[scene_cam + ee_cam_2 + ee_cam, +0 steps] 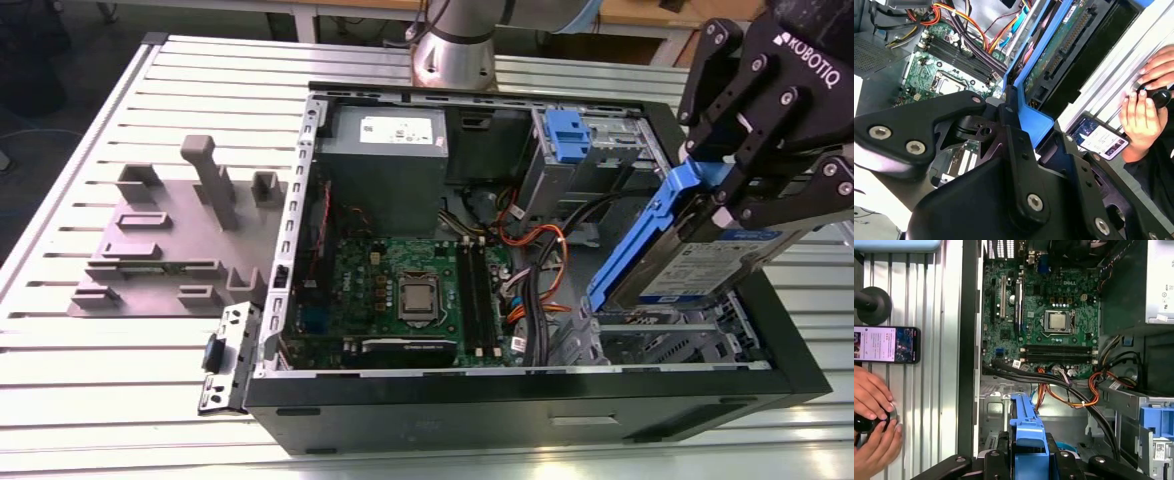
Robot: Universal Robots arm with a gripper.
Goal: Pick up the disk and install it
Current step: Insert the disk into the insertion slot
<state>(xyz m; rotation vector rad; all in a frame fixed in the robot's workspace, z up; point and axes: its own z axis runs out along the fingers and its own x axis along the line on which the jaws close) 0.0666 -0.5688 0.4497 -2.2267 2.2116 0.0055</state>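
Grip confirmed on my screens: the gripper (pixel 731 195) has its black fingers (pixel 1014 145) closed on the disk (pixel 701 265), pinching the blue carrier at its upper end. The drive hangs tilted, with its labelled face toward the exterior camera. In the second wrist view I see its other face, a green circuit board framed by the blue carrier.

Just under the disk is the metal drive cage (pixel 667 335), at the exterior view's right end of the open computer case (pixel 534 385). The disk's lower end is close to the cage, and I cannot tell whether they touch. It is not seated in any bay.

Beyond the cage, orange and black cables (pixel 1064 390) run across to the green motherboard (pixel 1019 305), which lies flat on the case floor with the processor socket (pixel 1058 321) near its middle. Farther back, a bare blue latch piece (pixel 567 135) sits on the upper bay. The grey power supply (pixel 387 150) fills the far corner next to it.

Outside the case, the slatted metal table (pixel 107 400) carries a grey fixture (pixel 167 225) of upright posts and slots, on the exterior view's left. In the first wrist view a person's hands (pixel 871 390) rest on the table beside the case wall, cupped around a small dark round object. A phone (pixel 886 344) with a lit screen lies flat near them. At the table's far edge stands the arm's base (pixel 454 45).
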